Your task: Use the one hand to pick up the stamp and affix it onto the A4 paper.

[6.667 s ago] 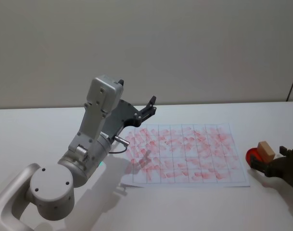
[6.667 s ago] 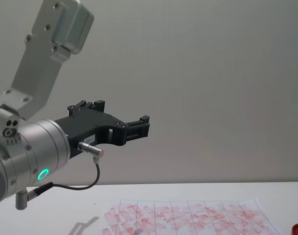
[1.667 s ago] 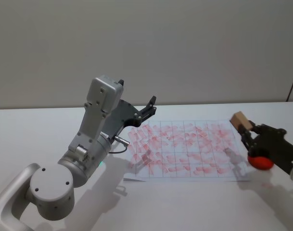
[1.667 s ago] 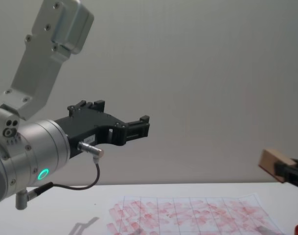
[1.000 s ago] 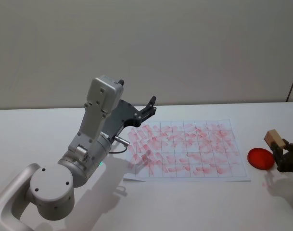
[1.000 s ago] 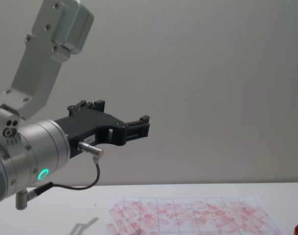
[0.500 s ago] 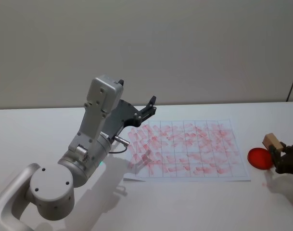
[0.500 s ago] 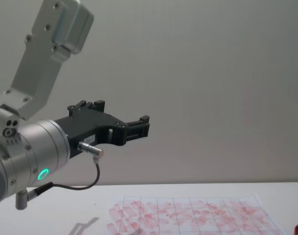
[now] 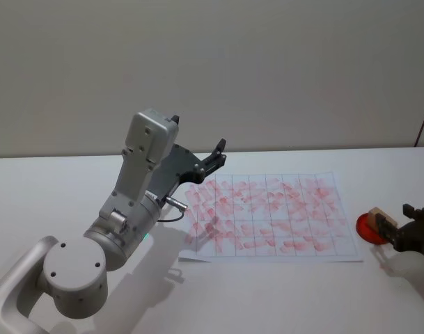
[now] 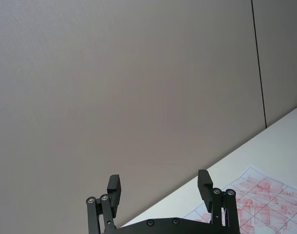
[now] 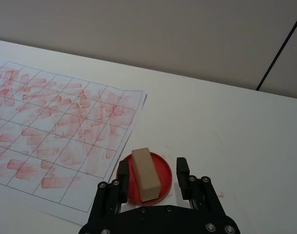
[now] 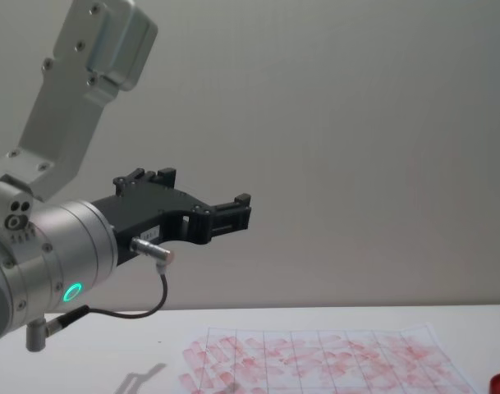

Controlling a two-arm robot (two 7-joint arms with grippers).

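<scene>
With right pincer point(image 11: 150, 175) spread around stamp point(image 11: 145, 174) standing on red ink pad point(image 11: 125, 179) beside A4 paper point(image 11: 50, 117), we fear closing off-centre topples it; left pincer point(image 10: 160, 191) spread, parked.

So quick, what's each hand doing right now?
Left hand: open, holding nothing, raised above the table.
Right hand: open around the stamp, which stands on the red pad.

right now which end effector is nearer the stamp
Right. The right end effector sits open around the stamp on the red ink pad; the left end effector hangs raised across the A4 paper.
</scene>
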